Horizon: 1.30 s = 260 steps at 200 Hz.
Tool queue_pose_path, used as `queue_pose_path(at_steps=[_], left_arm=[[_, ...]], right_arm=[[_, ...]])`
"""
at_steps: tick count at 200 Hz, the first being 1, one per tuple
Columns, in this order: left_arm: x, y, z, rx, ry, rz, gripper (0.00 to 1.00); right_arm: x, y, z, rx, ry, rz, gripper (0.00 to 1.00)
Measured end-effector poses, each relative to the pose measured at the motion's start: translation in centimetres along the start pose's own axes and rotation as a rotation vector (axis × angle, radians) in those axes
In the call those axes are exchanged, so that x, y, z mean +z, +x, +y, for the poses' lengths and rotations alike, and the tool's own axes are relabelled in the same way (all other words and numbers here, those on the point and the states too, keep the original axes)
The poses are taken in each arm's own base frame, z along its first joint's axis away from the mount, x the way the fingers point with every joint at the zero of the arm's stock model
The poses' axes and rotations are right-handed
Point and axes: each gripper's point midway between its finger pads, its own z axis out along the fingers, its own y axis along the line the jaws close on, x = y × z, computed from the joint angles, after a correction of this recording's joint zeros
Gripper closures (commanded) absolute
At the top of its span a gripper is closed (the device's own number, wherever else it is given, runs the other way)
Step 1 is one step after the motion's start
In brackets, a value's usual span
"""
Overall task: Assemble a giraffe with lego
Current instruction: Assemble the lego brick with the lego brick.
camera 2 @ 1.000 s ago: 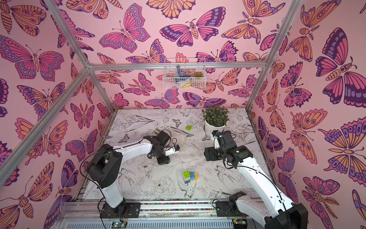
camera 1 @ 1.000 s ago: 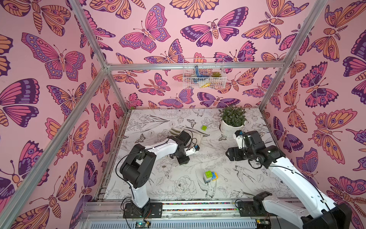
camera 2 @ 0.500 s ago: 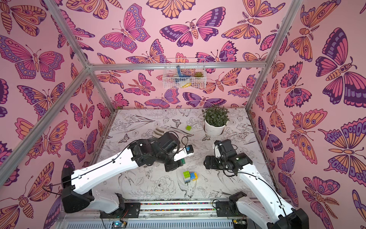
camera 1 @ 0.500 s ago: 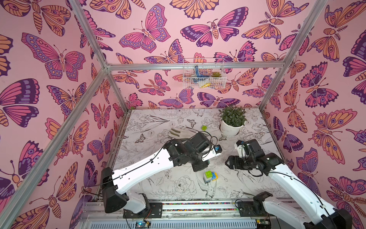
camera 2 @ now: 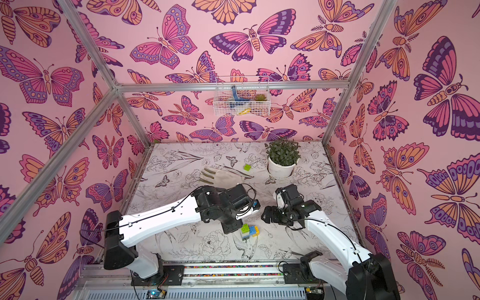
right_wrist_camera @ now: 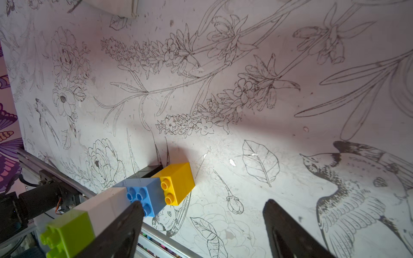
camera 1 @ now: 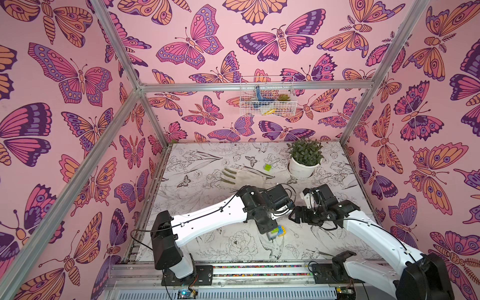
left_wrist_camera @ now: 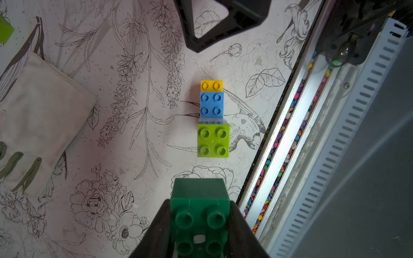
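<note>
Over the last second the left arm has unfolded from the left middle of the surface (camera 1: 207,161) and stretched toward the brick figure, while the right arm has sunk lower and drawn in.

Pink butterfly walls on an aluminium frame enclose the scene, and the surface carries black line drawings of flowers and birds. The left arm reaches out long and raised from its front base, forearm nearly level, wrist bent down. The right arm rises from its front base and folds back toward the middle.

A potted plant (camera 1: 304,161) stands at the back right. A pale glove (camera 1: 244,178) lies flat behind the left wrist, which covers its cuff in both top views. A wire basket (camera 1: 266,100) hangs on the back wall.

The giraffe (left_wrist_camera: 212,118) stands unfinished near the front edge, between the two tools. Its blue body rests on black and yellow legs, and white and lime neck bricks are stacked at one end.

The left tool (left_wrist_camera: 200,205) pinches a dark green brick (left_wrist_camera: 200,196), studs facing the wrist camera, just short of the lime top. The right tool (right_wrist_camera: 202,206) has its fingers spread wide, one beside the blue body, not touching it as far as shows. A loose lime brick (camera 1: 267,167) lies well behind, near the pot.
</note>
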Motion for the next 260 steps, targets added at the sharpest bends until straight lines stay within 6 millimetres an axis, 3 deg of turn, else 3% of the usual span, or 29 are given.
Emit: queue_pose_path(at_steps=[90, 260], left_arm=[[1.9, -0.6, -1.4, -0.005, 0.071, 0.037, 1.0], [3.8, -1.3, -1.9, -0.013, 0.112, 0.07, 0.99]], right_arm=[[2.8, 0.8, 0.5, -0.039, -0.002, 0.065, 0.13], [4.3, 1.4, 0.0, -0.051, 0.019, 0.103, 0.13]])
